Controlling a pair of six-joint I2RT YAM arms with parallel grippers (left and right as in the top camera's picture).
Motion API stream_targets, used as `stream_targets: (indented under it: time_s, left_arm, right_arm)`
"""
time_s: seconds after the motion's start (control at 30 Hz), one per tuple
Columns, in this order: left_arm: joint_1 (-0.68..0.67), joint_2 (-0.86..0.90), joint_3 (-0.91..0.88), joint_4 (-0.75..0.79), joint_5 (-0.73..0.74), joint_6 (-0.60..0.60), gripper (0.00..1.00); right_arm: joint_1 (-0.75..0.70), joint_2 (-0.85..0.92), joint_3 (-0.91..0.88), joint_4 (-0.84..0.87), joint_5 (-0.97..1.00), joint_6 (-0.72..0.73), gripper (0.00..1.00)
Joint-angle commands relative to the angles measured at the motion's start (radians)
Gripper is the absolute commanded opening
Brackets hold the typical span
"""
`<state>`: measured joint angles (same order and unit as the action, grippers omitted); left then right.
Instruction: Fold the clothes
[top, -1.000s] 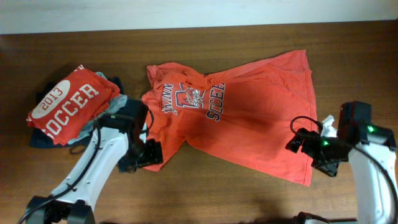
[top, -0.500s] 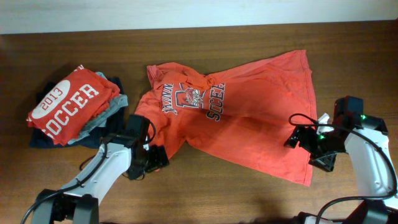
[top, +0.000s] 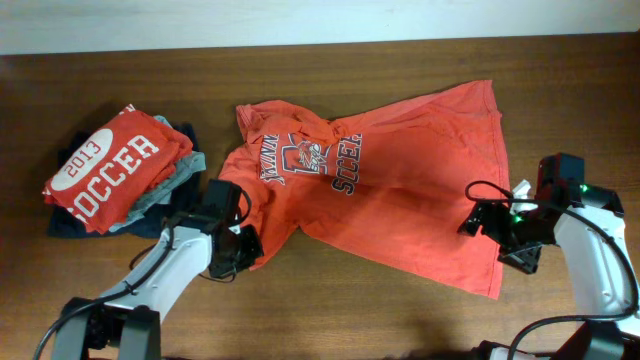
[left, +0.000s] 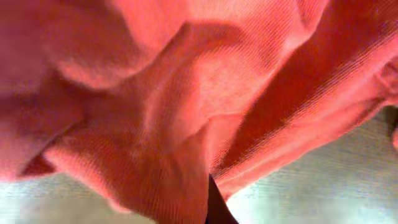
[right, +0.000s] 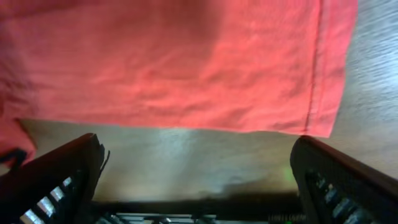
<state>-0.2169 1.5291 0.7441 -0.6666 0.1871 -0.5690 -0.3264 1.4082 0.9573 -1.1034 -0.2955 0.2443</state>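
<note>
The clothes, one orange-red T-shirt (top: 400, 190) with a navy "SOCCER" chest print, lie spread and rumpled across the table's middle. My left gripper (top: 245, 247) is shut on the shirt's lower-left edge. In the left wrist view bunched orange fabric (left: 186, 93) fills the frame, and only a dark sliver of the left gripper (left: 212, 206) shows under it. My right gripper (top: 490, 235) stands open just off the shirt's right hem. In the right wrist view the hem (right: 174, 62) lies ahead of the right gripper (right: 199, 186), whose wide-spread fingers (right: 56, 177) have bare table between them.
A pile of folded garments sits at the left, topped by a red shirt printed "2013 SOCCER" (top: 105, 165) over grey and navy pieces (top: 185, 170). The brown wooden table (top: 350, 300) runs to a pale wall at the back.
My left gripper has pushed right onto the shirt's lower-left edge and shut on it. The right arm shifted slightly toward the hem earlier and now stays still, open.
</note>
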Motion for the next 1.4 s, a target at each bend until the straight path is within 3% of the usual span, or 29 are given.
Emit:
stream_targets:
  time_s: [0.0, 0.27, 0.87, 1.2, 1.37]
  left_arm:
    - [0.026, 0.006, 0.121, -0.082, 0.003, 0.060, 0.00]
    - [0.089, 0.006, 0.312, -0.209, -0.019, 0.146, 0.01]
    - [0.095, 0.006, 0.316, -0.127, -0.064, 0.156, 0.02]
    - [0.095, 0.006, 0.316, -0.130, -0.064, 0.156, 0.02]
    - [0.095, 0.006, 0.316, -0.130, -0.064, 0.156, 0.02]
  right_arm:
    - [0.006, 0.001, -0.004, 0.007, 0.042, 0.009, 0.97]
    - [0.006, 0.014, -0.012, 0.024, 0.046, 0.053, 1.00]
    - [0.006, 0.071, -0.274, 0.226, 0.041, 0.266, 0.98]
    - [0.006, 0.071, -0.325, 0.254, 0.016, 0.289, 0.92]
    - [0.006, 0.072, -0.366, 0.323, 0.016, 0.374, 0.87]
